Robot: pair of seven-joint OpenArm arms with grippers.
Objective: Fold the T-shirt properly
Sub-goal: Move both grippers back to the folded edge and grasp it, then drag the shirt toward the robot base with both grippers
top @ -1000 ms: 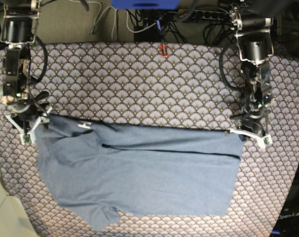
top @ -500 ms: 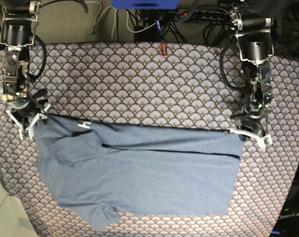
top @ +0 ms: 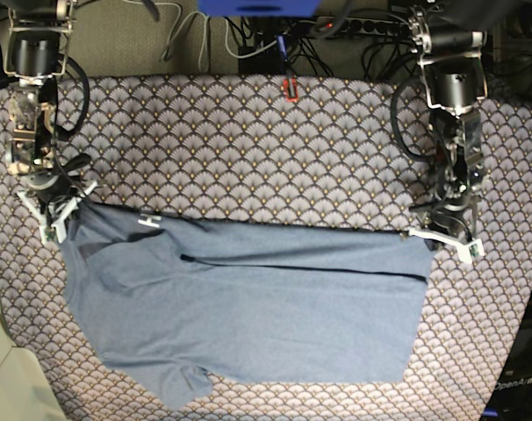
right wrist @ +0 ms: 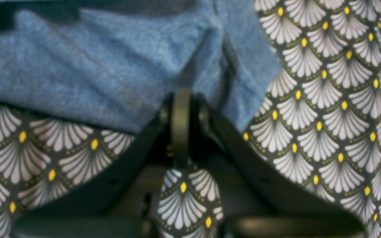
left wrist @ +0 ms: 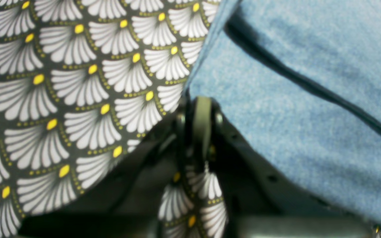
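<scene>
Only the base view shows the whole blue T-shirt (top: pixel 248 303), half-folded on the tablecloth (top: pixel 248 149). Wrist views show both grippers, left (left wrist: pixel 198 109) and right (right wrist: pixel 181 105), clamped on its corners.

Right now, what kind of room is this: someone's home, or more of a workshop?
Most likely a robotics lab or workshop, not a home. Two robot arms, one on each side, work over a T-shirt on a patterned tablecloth, and a tangle of cables and a power strip run along the back.

Black-and-silver arms (top: pixel 455 132), dark looping cables
</scene>
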